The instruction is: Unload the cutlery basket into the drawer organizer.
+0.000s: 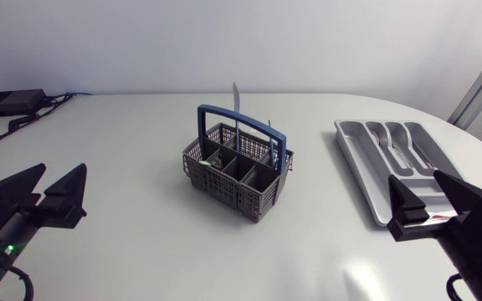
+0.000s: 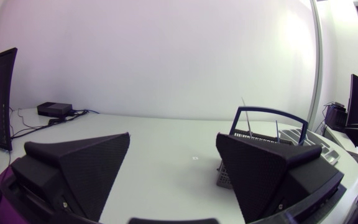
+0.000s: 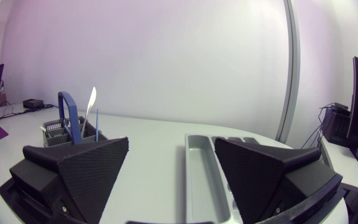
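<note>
One black box (image 1: pixel 11 102), perhaps a charger, well apart from basket (image 1: pixel 249 197).

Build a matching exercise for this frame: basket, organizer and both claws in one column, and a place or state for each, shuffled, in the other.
Things:
1. cutlery basket
2. drawer organizer
3. left claw
4. right claw

Descriptions:
A. open, the organizer just ahead of it
B. middle of the table, blue handle up
C. open, at the table's left side
D. light grey, at the table's right side

Pairs: 1-B; 2-D; 3-C; 4-A
</note>
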Motion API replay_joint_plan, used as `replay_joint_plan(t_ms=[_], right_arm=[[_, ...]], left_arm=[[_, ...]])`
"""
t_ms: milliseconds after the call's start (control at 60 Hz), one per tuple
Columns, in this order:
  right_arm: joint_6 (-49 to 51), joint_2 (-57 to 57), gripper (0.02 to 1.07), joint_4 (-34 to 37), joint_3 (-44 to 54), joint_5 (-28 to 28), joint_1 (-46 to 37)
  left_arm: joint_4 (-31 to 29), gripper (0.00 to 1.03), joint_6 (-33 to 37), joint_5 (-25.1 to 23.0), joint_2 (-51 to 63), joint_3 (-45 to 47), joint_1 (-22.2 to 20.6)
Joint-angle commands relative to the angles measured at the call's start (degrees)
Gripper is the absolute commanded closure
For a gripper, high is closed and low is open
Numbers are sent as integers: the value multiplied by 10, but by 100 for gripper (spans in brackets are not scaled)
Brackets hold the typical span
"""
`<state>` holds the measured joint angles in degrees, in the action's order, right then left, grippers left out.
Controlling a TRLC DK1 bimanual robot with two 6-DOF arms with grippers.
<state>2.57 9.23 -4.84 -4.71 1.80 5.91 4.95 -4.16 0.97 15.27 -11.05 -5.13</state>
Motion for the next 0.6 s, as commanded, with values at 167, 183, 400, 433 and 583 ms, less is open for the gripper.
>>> replay_joint_plan(t_ms=[167,183,400,433,583], right_arm=[[-11,139,7,-27,-61,13,12],[-11,147,7,-28,-64,13,12],[-14,228,7,-18,-101,15,19],[-13,234,7,-3,-109,19,23],[-5,282,7,66,-159,20,34]], left_arm=[[-6,8,-21,5,147,-108,-29],[-13,9,-21,5,158,-118,-30],[-114,10,19,4,308,-232,-74],[-129,10,30,4,331,-250,-78],[-168,10,79,2,409,-303,-122]])
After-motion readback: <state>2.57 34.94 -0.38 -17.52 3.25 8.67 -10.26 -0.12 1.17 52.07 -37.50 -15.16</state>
